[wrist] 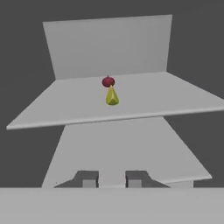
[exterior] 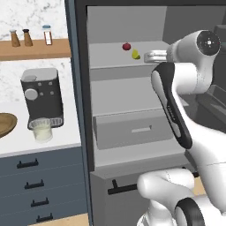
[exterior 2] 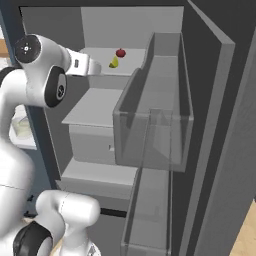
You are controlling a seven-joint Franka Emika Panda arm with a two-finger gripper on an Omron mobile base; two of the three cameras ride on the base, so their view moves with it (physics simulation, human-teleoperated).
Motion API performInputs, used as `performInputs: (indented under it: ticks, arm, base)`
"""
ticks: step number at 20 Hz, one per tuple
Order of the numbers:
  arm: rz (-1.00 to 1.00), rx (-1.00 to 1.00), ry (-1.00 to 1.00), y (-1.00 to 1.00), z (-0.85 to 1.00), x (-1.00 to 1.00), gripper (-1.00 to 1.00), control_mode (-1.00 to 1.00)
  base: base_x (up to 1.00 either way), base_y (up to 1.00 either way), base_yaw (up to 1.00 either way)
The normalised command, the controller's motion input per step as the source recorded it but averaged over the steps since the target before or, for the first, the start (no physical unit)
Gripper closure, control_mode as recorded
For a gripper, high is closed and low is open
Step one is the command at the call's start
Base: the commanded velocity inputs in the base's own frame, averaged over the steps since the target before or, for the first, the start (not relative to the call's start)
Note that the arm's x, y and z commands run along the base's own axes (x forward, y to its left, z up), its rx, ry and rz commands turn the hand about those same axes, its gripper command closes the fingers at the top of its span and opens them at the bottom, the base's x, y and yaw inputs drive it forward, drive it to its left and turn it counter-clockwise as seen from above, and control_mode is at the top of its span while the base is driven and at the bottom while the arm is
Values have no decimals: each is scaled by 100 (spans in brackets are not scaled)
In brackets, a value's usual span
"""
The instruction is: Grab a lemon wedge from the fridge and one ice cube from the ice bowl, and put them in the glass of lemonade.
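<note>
The fridge (exterior: 119,95) stands open with grey shelves. On its top shelf lies the lemon wedge (exterior: 135,54), a small yellow-green chunk, just in front of a dark red round fruit (exterior: 126,46). My gripper (exterior: 148,56) hovers at the shelf's right front edge, a short way from the wedge (exterior 2: 114,63). In the hand view the wedge (wrist: 112,97) sits dead ahead and higher up, and the gripper (wrist: 112,180) is open with nothing between its fingertips (wrist: 89,180). The glass of lemonade (exterior: 42,129) stands on the white counter by the brown ice bowl (exterior: 5,123).
A dark coffee machine (exterior: 40,95) stands behind the glass. A wooden wall shelf (exterior: 35,47) carries small bottles. The open fridge door with clear bins (exterior 2: 155,125) hangs on the right. Below the top shelf are a second shelf and a drawer (exterior: 132,128).
</note>
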Motion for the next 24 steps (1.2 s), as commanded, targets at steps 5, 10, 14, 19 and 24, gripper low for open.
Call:
performInputs:
  ticks: [5, 10, 14, 19, 24]
  arm:
    - [0, 0, 0, -4, 0, 59, -100, -100]
    - [0, 0, 0, -12, -7, 54, -100, -100]
    - [0, 0, 4, -12, -23, 63, -100, -100]
    - [0, 0, 11, 0, -26, 73, -100, -100]
    - [0, 0, 11, 0, -5, 63, -100, -100]
  base:
    - [0, 0, 0]
    - [0, 0, 0]
    - [0, 0, 0]
    - [0, 0, 0]
    - [0, 0, 0]
